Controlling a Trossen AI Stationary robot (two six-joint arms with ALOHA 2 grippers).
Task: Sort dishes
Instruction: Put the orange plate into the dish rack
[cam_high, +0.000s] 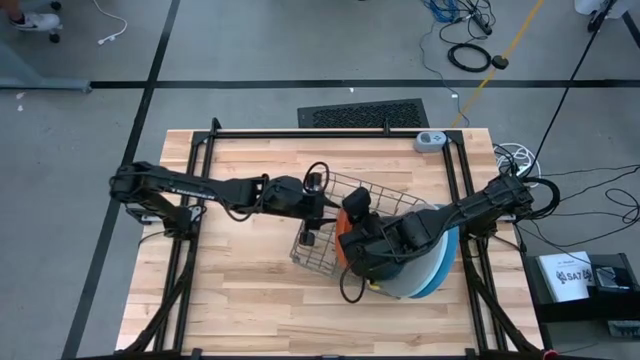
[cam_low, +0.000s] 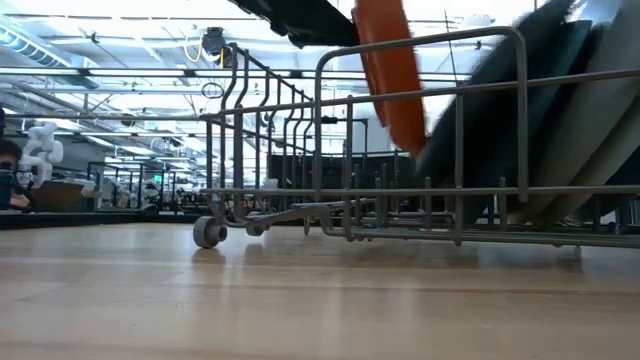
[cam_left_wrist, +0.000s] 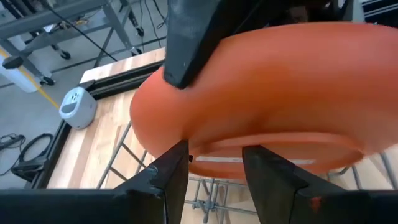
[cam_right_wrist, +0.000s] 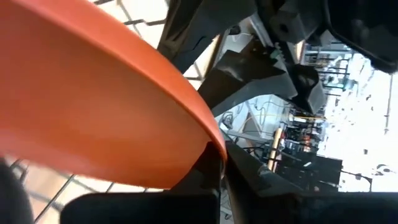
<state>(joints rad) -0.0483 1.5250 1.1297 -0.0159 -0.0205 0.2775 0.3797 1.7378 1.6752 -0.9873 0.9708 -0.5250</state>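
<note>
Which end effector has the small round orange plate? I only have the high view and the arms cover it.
Observer: Right wrist view shows the Right end effector shut on the rim of the small round orange plate.
Operator: And the left?
Observer: The Left end effector has its fingers apart by the plate's upper part. I cannot tell if they touch it.
Operator: Is the plate seated in the rack?
Observer: No. In the low view it hangs tilted, with its lower edge above the floor of the grey wire dish rack, beside the dark plates leaning in it.
</note>
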